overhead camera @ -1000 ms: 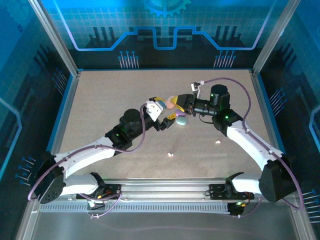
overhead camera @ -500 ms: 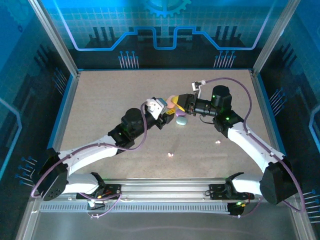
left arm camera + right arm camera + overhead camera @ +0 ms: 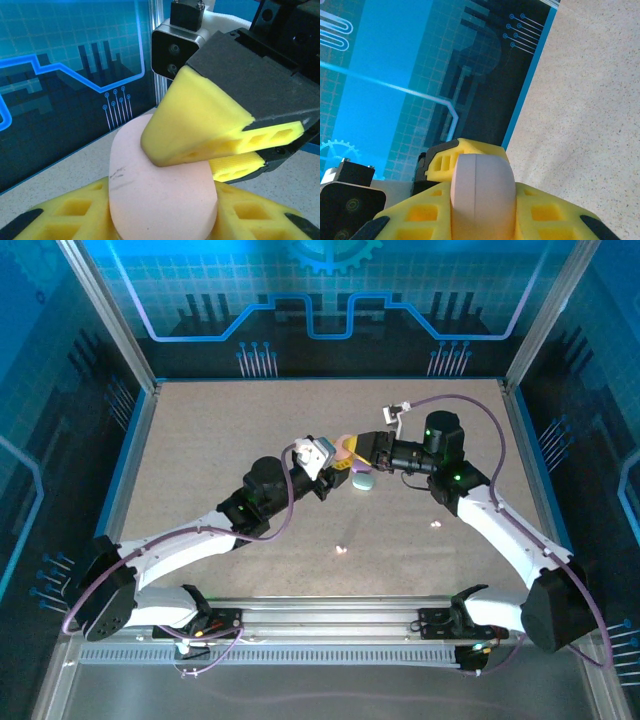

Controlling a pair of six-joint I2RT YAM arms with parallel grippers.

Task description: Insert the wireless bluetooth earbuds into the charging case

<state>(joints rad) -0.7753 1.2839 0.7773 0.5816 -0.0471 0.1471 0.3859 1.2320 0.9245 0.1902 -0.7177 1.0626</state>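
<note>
The pink charging case (image 3: 162, 200) is held off the table (image 3: 200, 460) between both arms, near the middle of the work area. The left end effector (image 3: 160, 222) has its yellow fingers (image 3: 65, 215) closing on the case's two flanks, at its lower part. The right end effector (image 3: 482, 212) is closed on the same case from the opposite side, one finger across the top face and the other beneath. A teal case (image 3: 362, 481) lies on the table just beside the joined end effectors. Two wireless bluetooth earbuds lie loose on the table nearer the arm bases, well apart: one earbud (image 3: 342, 549) near the centre, the other earbud (image 3: 436, 525) beside the right arm.
</note>
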